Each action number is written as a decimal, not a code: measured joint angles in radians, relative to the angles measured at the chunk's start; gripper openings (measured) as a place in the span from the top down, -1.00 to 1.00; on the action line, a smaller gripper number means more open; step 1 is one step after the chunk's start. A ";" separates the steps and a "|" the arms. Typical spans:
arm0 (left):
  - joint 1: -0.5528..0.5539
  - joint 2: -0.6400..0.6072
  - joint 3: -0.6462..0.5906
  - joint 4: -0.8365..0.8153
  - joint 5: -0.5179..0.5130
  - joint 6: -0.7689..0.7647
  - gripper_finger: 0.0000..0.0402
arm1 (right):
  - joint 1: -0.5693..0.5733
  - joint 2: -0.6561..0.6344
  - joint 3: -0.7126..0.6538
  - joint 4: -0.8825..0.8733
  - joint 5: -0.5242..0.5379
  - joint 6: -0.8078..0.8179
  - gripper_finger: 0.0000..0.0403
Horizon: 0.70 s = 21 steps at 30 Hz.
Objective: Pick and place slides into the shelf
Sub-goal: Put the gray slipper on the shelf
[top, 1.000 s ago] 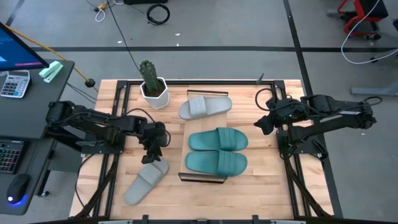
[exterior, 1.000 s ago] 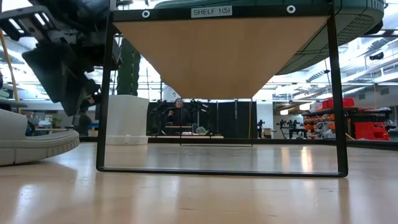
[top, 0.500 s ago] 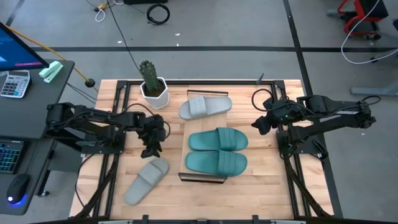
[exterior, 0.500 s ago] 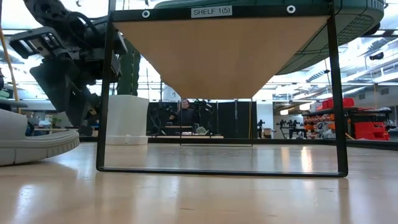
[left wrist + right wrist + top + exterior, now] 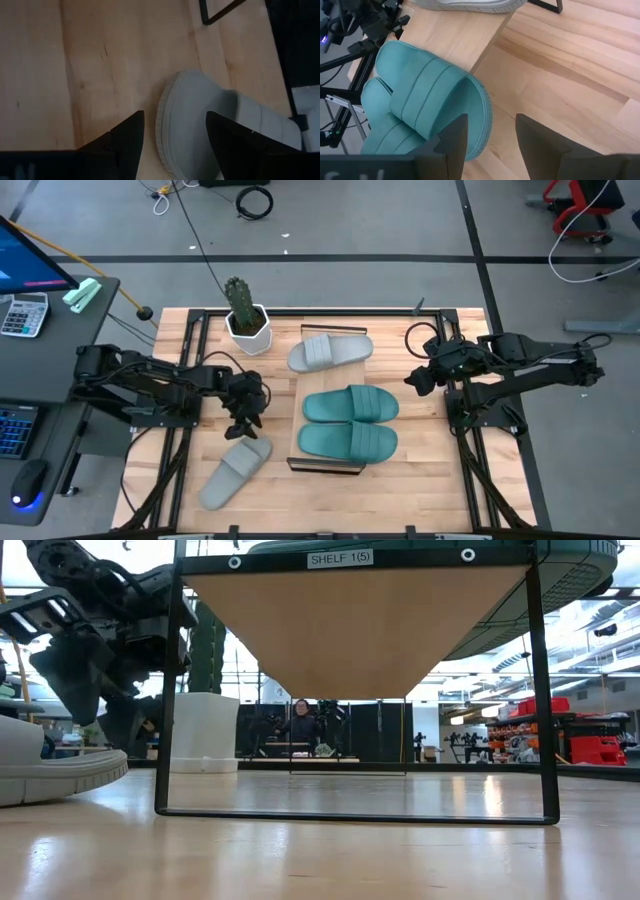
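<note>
The left gripper holds its two dark fingers apart and empty, straddling the rounded end of a grey slide on the tabletop; in the high view that slide lies at an angle in the lower left of the table, with bare wood around it on all sides. The right gripper hangs at the right of the frame, fingers parted around nothing, just off the shelf's right edge. The shelf stands at centre, carrying two teal slides side by side and a second grey slide at its upper end. In the low view the left arm is to the left of the white pot, and the near grey slide is cut off at the left edge. The potted cactus stands at the table's upper left, clear of both arms. A person shows far behind.
</note>
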 joint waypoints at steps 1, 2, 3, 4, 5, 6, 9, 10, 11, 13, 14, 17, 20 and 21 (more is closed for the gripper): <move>-0.011 0.000 0.000 0.004 -0.014 0.001 -0.09 | 0.000 0.000 0.000 0.000 0.000 0.000 0.14; -0.021 0.000 0.000 0.007 -0.024 0.002 -0.09 | 0.000 0.000 0.000 0.000 0.000 0.000 0.14; -0.030 0.000 0.000 0.015 -0.031 0.001 -0.09 | 0.000 0.000 0.000 0.000 0.000 0.000 0.14; -0.038 0.002 0.000 0.026 -0.034 0.001 -0.09 | 0.000 0.000 0.000 0.000 0.000 0.000 0.14; -0.048 0.010 0.000 0.043 -0.034 0.001 -0.09 | 0.000 0.000 0.000 0.000 0.000 0.000 0.14; -0.056 0.021 0.000 0.055 -0.036 0.000 -0.09 | 0.000 0.000 0.000 0.000 0.000 0.001 0.14; -0.076 0.064 0.000 0.071 -0.056 0.001 -0.09 | 0.000 0.000 0.000 0.000 0.000 0.006 0.14; -0.080 0.085 0.000 0.079 -0.057 0.001 -0.09 | 0.000 0.000 0.000 0.000 0.000 0.007 0.14; -0.086 0.103 0.000 0.089 -0.059 0.000 -0.09 | 0.000 0.000 0.000 0.000 0.000 0.007 0.14; -0.097 0.137 0.000 0.126 -0.059 0.002 -0.09 | 0.000 0.000 0.000 0.001 0.000 0.008 0.14; -0.102 0.154 0.000 0.143 -0.059 0.001 -0.09 | 0.000 0.000 0.000 0.001 0.000 0.009 0.14; -0.112 0.196 0.001 0.182 -0.049 0.001 -0.08 | 0.000 0.000 0.000 0.001 -0.002 0.011 0.14; -0.118 0.223 0.004 0.196 -0.020 0.003 -0.08 | 0.000 0.000 0.000 0.001 -0.005 0.011 0.14; -0.120 0.227 0.004 0.196 -0.012 0.003 -0.08 | 0.000 0.000 0.000 0.001 -0.005 0.011 0.14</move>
